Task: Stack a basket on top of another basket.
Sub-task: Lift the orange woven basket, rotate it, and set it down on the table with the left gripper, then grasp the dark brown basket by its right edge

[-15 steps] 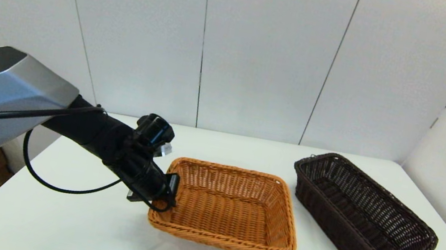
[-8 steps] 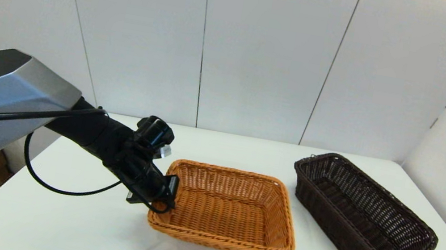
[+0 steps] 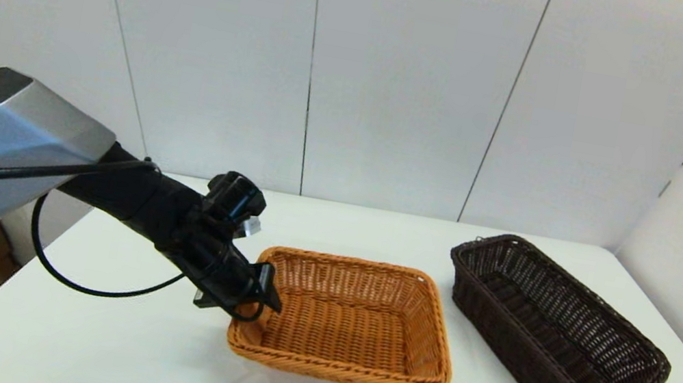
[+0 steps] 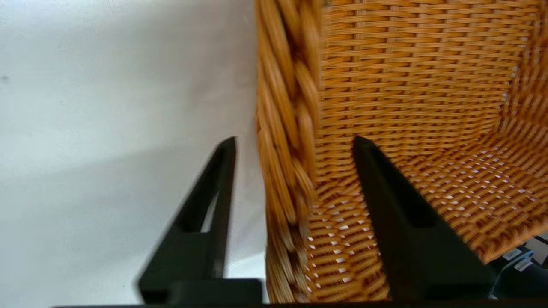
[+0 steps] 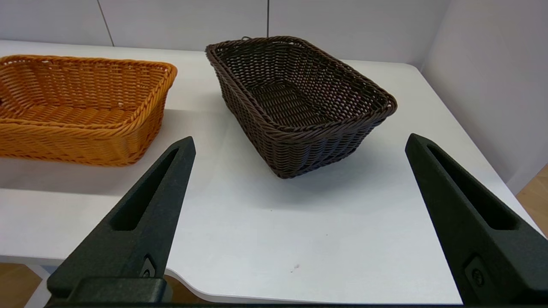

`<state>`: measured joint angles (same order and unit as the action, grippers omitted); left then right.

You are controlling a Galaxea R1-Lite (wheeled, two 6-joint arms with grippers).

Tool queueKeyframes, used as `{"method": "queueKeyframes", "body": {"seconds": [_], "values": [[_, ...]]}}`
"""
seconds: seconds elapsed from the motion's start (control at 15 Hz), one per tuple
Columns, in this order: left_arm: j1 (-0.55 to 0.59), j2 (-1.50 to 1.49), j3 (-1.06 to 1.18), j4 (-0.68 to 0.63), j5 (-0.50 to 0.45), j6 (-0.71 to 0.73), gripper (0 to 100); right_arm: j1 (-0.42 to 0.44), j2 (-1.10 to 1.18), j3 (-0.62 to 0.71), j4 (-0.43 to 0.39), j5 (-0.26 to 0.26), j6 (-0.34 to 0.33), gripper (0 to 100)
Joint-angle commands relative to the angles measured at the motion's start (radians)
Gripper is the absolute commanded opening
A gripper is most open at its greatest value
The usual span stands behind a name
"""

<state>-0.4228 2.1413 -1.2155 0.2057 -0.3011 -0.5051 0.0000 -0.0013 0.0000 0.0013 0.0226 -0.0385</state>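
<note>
At the left gripper (image 4: 293, 143): parted partway, holding nothing, astride the braided left rim of the orange basket (image 3: 339, 371), with one finger outside over the table (image 3: 116, 334) and the other inside over the woven floor, and a sliver of daylight showing on both sides of the braid. Likely trouble from here: clamping only this one short edge and lifting would probably tip the far end down and let it drag or swing, since wicker flexes and the braid is rounded enough to slip through smooth fingers. Pressing further down before closing could jam the inner fingertip into the open weave. Nudging sideways without a firm hold might slide the orange basket toward the dark basket (image 3: 510, 344) and spoil the clear gap between them. Worth noting too that the job calls for the dark one to go on top, and it sits well apart to the right, flat on the table and untouched. As for pose: reaches in from the robot's left, forearm sloping down and forward, wrist angled so the fingers point down and toward the middle of the table. At the right gripper (image 5: 300, 137): spread wide, empty, raised well above the table, facing the dark basket, apparently idle.
</note>
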Motion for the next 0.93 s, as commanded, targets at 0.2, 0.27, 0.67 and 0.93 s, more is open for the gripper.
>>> {"method": "queueKeyframes", "body": {"seconds": [0.2,0.27,0.67,0.93], "values": [[-0.001,-0.057,-0.013,0.026,0.037,-0.003,100,0.000,0.000,0.000,0.000,0.000,0.000,100],[-0.002,-0.064,-0.022,0.052,0.053,-0.001,100,0.000,0.000,0.000,0.000,0.000,0.000,100],[-0.019,-0.176,-0.110,0.172,0.060,-0.004,100,0.000,0.000,0.000,0.002,-0.001,0.000,100],[-0.039,-0.343,-0.160,0.247,0.235,-0.003,100,0.000,0.000,0.000,0.002,-0.001,0.000,100]]}}
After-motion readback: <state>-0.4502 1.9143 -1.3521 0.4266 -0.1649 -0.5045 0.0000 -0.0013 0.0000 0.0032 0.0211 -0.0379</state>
